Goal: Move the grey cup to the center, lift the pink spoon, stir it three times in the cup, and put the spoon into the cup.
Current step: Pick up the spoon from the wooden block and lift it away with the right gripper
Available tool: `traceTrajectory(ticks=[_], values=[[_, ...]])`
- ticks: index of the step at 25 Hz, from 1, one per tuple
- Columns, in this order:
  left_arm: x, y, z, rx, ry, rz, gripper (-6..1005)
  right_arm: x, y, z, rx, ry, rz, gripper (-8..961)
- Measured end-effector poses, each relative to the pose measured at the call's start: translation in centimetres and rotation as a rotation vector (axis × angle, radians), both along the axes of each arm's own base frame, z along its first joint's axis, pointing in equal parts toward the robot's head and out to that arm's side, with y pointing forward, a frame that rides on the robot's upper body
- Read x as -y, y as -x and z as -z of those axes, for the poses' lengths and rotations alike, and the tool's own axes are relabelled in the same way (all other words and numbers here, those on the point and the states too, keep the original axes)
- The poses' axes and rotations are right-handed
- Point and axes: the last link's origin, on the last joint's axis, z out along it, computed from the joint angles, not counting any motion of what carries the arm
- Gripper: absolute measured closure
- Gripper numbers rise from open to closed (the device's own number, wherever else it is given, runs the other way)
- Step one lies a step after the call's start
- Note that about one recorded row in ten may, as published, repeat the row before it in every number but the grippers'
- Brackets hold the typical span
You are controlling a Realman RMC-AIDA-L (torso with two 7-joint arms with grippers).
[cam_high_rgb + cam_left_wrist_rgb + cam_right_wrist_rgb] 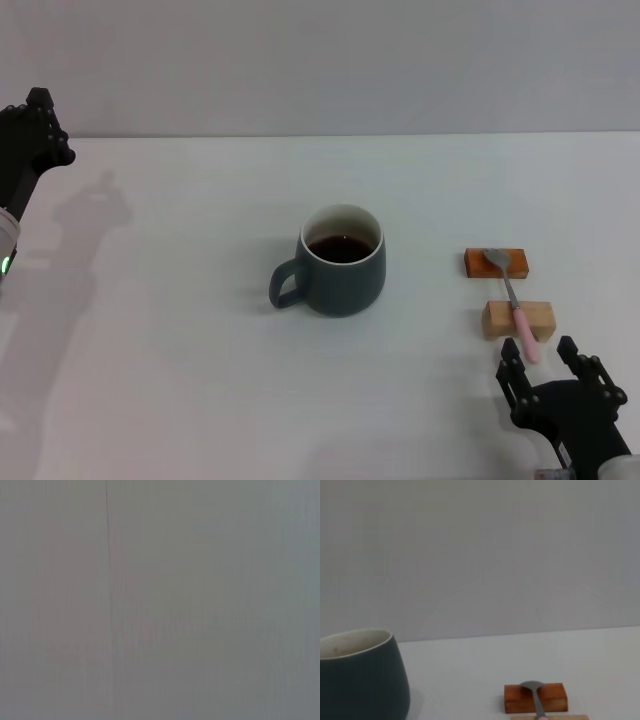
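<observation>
Grey cup [341,262] sits mid-table with dark liquid inside, pink spoon [514,302] rests across an orange block [497,263] and a wooden block [519,319], my right gripper [549,366] spread apart just beside its handle, left gripper [40,128] parked far off.

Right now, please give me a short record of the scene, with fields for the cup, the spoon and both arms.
cup: the grey cup stands upright mid-table, dark liquid inside, handle toward the robot's left
spoon: the pink spoon lies across the orange block and the wooden block
right arm: right gripper just short of the handle end, fingers open, empty
left arm: left gripper raised at far left, away from the cup
</observation>
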Motion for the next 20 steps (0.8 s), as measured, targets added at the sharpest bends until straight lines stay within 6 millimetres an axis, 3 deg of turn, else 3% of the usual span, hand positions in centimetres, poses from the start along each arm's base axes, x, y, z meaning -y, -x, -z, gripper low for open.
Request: traceTrajectory(ticks=[20], values=[[0.0,-0.1,-0.1,0.006,-0.009,0.009,1001,-1.5,-0.1,0.1,0.007,0.034,-0.008,434]])
